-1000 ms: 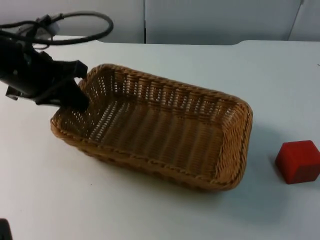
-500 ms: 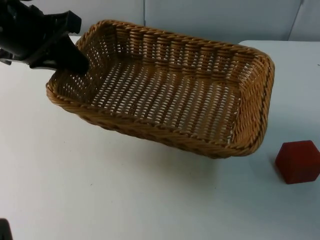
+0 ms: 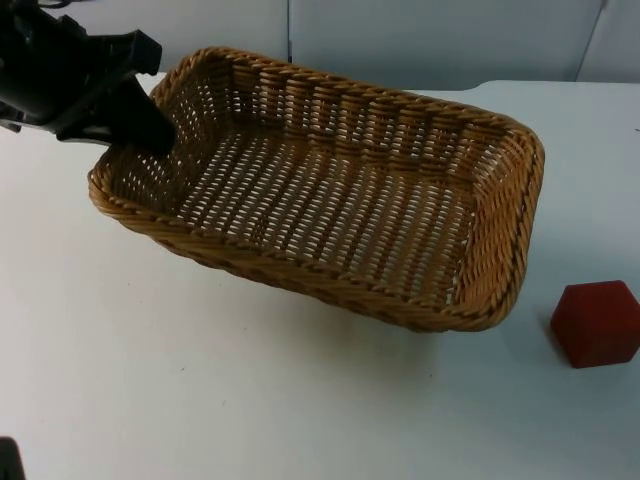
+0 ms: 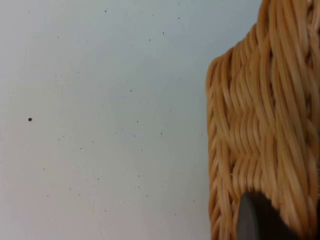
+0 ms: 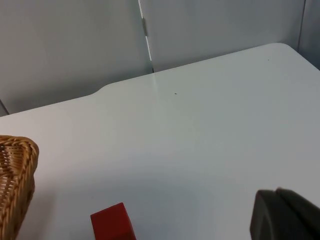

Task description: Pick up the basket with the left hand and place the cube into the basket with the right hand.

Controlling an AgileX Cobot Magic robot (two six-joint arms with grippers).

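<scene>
Basket [image 3: 330, 225], lengthwise left-right, tilted, gripped by left gripper [image 3: 150, 135].

The left gripper [image 3: 150, 125] grips the basket [image 3: 330, 200] at its short end wall, but the arm's bulk hides how the fingers meet the rim. The arm runs off the picture's edge. In the left wrist view the basket's [image 4: 265, 125] weave is cut off, with one fingertip [image 4: 257, 220] against it, and the rest of the gripper is out of frame. In the right wrist view the cube [image 5: 112, 222] and the basket's corner [image 5: 15, 180] are cut off, and so is the right fingertip [image 5: 285, 215].
</scene>
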